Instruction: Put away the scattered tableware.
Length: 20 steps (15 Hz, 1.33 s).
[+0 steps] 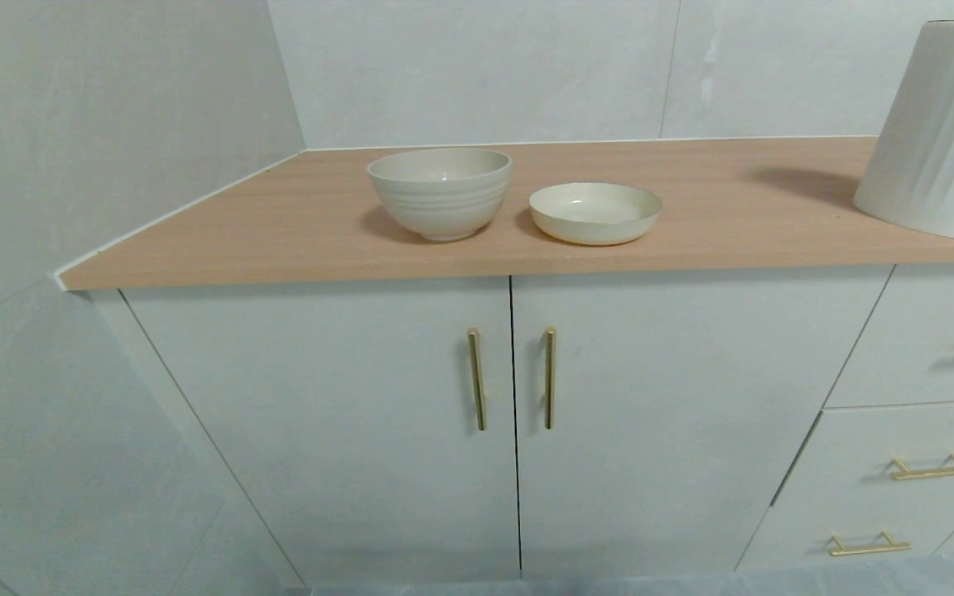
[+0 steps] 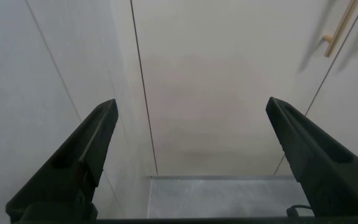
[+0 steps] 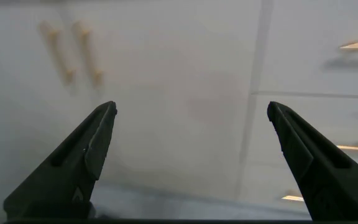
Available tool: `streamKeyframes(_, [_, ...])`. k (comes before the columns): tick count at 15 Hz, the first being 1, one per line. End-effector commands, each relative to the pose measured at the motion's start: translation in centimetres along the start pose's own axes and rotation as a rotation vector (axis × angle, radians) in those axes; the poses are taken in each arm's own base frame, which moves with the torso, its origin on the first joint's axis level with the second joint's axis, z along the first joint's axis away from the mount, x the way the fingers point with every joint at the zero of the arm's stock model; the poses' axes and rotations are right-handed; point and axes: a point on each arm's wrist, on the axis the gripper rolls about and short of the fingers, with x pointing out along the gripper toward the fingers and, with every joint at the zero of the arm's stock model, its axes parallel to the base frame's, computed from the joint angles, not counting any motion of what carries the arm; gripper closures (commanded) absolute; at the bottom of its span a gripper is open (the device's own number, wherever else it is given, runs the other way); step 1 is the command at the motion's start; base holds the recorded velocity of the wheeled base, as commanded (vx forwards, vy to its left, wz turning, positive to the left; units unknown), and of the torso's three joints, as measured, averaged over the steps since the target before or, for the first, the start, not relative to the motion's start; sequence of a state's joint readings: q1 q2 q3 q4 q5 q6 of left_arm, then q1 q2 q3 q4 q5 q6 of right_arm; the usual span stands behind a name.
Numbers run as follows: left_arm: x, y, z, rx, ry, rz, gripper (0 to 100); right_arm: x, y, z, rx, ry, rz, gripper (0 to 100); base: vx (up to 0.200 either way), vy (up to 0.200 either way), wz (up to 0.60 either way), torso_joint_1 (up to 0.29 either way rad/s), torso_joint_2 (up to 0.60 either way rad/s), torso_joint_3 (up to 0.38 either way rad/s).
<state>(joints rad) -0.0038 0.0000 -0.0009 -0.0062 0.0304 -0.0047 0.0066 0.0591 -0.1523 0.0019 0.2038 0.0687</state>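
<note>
A deep cream bowl [image 1: 440,190] with ribbed sides stands on the wooden countertop [image 1: 278,232]. Just to its right sits a shallow cream dish [image 1: 595,212], close to the bowl but apart from it. My left gripper [image 2: 191,112] hangs low before the white cabinet fronts, open and with nothing between its fingers. My right gripper [image 3: 191,115] is also open and holds nothing, facing the cabinet doors lower down.
Two white cabinet doors [image 1: 411,430] with gold bar handles [image 1: 477,378] are shut below the counter. Drawers with gold handles [image 1: 937,470] are at the right. A large white ribbed lampshade-like object [image 1: 941,132] stands at the counter's right end. Tiled walls close the left and back.
</note>
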Motion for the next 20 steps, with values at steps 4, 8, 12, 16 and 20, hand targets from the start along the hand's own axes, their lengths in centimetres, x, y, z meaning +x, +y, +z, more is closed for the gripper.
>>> streamKeyframes(4, [0.0, 0.0, 0.0, -0.001, 0.001, 0.001, 0, 6.7, -0.6, 4.0, 0.119, 0.365, 0.201, 0, 0.0, 0.0, 0.0, 0.0, 0.0, 0.0])
streamKeyframes(8, [0.0, 0.0, 0.0, -0.001, 0.001, 0.001, 0, 10.1, -0.7, 4.0, 0.121, 0.477, 0.266, 0, 0.0, 0.0, 0.0, 0.0, 0.0, 0.0])
streamKeyframes(12, [0.0, 0.0, 0.0, -0.001, 0.001, 0.001, 0, 14.3, -0.5, 3.7, 0.102, 0.475, 0.324, 0, 0.0, 0.0, 0.0, 0.0, 0.0, 0.0])
streamKeyframes(16, [0.0, 0.0, 0.0, -0.001, 0.001, 0.001, 0, 18.0, 1.2, 4.7, 0.09, 0.499, 0.439, 0, 0.0, 0.0, 0.0, 0.0, 0.0, 0.0])
streamKeyframes(20, [0.0, 0.0, 0.0, -0.001, 0.001, 0.001, 0, 21.7, 3.6, 5.3, 0.08, 0.529, 0.546, 0, 0.0, 0.0, 0.0, 0.0, 0.0, 0.0])
